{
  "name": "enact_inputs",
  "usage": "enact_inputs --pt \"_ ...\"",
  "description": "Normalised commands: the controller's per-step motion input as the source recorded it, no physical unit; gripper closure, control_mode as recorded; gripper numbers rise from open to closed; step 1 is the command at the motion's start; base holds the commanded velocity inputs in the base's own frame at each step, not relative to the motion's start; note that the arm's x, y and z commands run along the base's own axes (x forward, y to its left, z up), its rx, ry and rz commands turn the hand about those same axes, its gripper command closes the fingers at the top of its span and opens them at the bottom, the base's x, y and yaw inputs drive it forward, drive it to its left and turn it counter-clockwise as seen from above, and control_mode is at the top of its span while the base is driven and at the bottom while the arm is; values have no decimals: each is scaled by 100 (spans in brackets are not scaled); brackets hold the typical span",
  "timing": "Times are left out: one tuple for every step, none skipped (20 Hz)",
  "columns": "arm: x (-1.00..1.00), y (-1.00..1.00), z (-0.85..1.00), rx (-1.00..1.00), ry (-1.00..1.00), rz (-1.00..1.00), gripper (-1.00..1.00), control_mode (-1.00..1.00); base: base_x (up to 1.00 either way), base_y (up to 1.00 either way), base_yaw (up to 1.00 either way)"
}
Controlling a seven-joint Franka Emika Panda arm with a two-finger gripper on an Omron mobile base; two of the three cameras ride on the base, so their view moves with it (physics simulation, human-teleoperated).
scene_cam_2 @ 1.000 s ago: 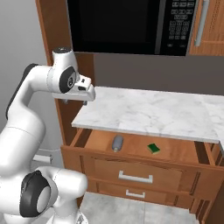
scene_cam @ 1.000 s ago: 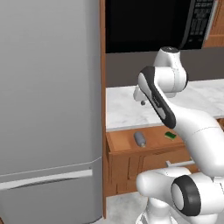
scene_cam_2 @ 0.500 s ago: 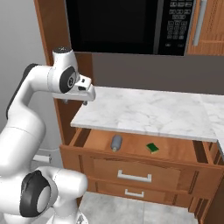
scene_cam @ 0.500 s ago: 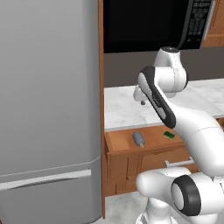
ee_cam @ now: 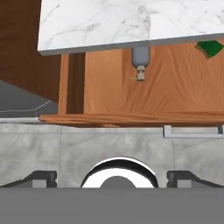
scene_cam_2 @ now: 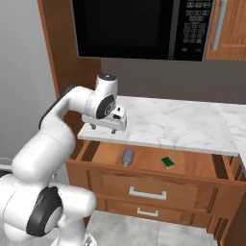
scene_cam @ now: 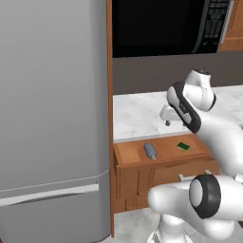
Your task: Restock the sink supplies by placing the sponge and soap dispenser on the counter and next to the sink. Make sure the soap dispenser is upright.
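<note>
The dark grey soap dispenser [scene_cam_2: 128, 156] lies on its side in the open wooden drawer [scene_cam_2: 197, 166] under the counter [scene_cam_2: 182, 125]. In the hand view the soap dispenser [ee_cam: 141, 59] has its nozzle towards me and its body partly under the marble edge. The green-topped sponge [scene_cam_2: 167, 162] lies flat to its right, also seen as the sponge [ee_cam: 210, 47] and the sponge [scene_cam: 183, 146]. My gripper [scene_cam_2: 103, 129] hangs open and empty above the drawer's left part, at the counter's front edge, its fingertips [ee_cam: 41, 177] wide apart. The sink is out of view.
A tall grey fridge [scene_cam: 52, 118] stands left of the drawer behind a wooden side panel [scene_cam_2: 57, 53]. A black microwave [scene_cam_2: 144, 26] hangs above the counter. Closed drawers with metal handles [scene_cam_2: 147, 193] sit below the open one.
My gripper has come down and to the right from above the counter's left end to its front edge over the open drawer. The soap dispenser and sponge have not moved.
</note>
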Motion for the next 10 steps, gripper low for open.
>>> enact_inputs --pt "26 -77 -100 9 15 0 -100 -100 0 0 0" --pt "20 -49 -100 0 14 0 -100 -100 0 0 0" --pt "13 -28 -100 0 17 0 -100 -100 0 0 0" --pt "16 -17 -100 0 13 0 -100 -100 0 0 0" --pt "24 -3 -94 -1 10 0 -100 -100 0 0 0" --pt "26 0 -91 -2 2 1 -100 -100 0 0 0" --pt "26 0 -91 -5 0 0 -100 -100 0 0 0" --pt "31 -4 -100 -14 0 0 -100 -100 0 0 0" --pt "39 0 -100 -16 0 0 -100 -100 0 0 0" --pt "53 0 -100 -18 0 0 -100 -100 0 0 0"
